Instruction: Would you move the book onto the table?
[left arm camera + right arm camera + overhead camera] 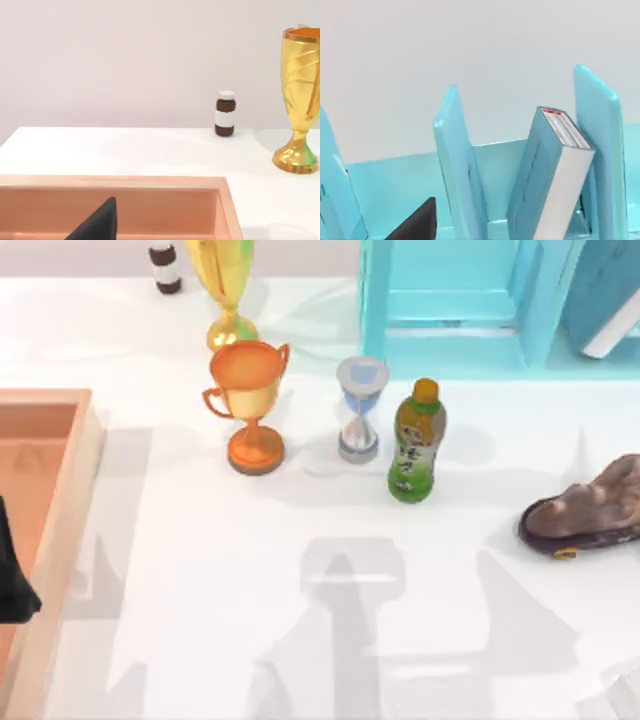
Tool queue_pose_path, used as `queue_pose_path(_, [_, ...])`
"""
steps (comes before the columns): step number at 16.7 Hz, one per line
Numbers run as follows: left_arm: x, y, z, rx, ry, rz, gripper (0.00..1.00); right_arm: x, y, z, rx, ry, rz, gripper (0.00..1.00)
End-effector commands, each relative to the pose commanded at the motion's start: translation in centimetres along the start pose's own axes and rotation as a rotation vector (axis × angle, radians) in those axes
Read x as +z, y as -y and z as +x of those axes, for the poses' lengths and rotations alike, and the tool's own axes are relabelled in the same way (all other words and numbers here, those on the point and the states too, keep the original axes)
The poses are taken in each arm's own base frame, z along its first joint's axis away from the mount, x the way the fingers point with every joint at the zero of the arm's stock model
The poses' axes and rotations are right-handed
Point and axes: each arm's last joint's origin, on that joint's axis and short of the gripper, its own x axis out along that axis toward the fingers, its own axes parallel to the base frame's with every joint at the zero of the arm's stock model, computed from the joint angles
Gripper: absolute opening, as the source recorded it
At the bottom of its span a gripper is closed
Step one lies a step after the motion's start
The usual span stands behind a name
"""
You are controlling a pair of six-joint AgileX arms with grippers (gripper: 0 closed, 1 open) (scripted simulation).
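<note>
Two trophies, one gold point(225, 290) at the far edge and one orange point(250, 405) nearer; one hourglass point(359, 410); one green bottle point(417, 440) with unreadable label print; one small brown jar point(165, 268) with a blank white label; one dark shoe-like lump point(590, 510) at the right; one wooden tray point(55, 540) at the left. One teal book point(552, 175), leaning tilted between shelf unit point(450, 300) dividers at the far right, off the white surface point(300, 620). Left gripper point(12, 580) over the tray, well apart from the book. Right gripper point(417, 222) near the book, facing it. Cannot tell for either whether spread or pressed together.
</note>
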Motion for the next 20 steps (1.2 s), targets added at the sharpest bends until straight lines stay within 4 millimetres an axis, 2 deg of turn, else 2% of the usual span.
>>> queue_pose_path(2, [0.0,0.0,0.0,0.000,0.000,0.000,1.00,-0.9,0.3,3.9,0.004,-0.025,0.039,1.00])
queue_pose_path(4, [0.0,0.0,0.0,0.000,0.000,0.000,1.00,-3.0,0.8,7.6,0.006,-0.051,0.079,1.00])
queue_pose_path(7, [0.0,0.0,0.0,0.000,0.000,0.000,1.00,-7.4,1.8,12.2,0.007,-0.082,0.134,1.00])
queue_pose_path(9, [0.0,0.0,0.0,0.000,0.000,0.000,1.00,-10.5,2.6,14.2,0.005,-0.090,0.167,1.00])
queue_pose_path(12, [0.0,0.0,0.0,0.000,0.000,0.000,1.00,-14.1,3.8,15.7,0.001,-0.084,0.203,1.00])
queue_pose_path(14, [0.0,0.0,0.0,0.000,0.000,0.000,1.00,-15.6,4.3,16.1,-0.002,-0.078,0.218,1.00])
queue_pose_path(16, [0.0,0.0,0.0,0.000,0.000,0.000,1.00,-16.3,4.6,16.2,-0.005,-0.075,0.225,1.00])
queue_pose_path(20, [0.0,0.0,0.0,0.000,0.000,0.000,1.00,-16.3,4.7,16.2,-0.005,-0.075,0.225,1.00])
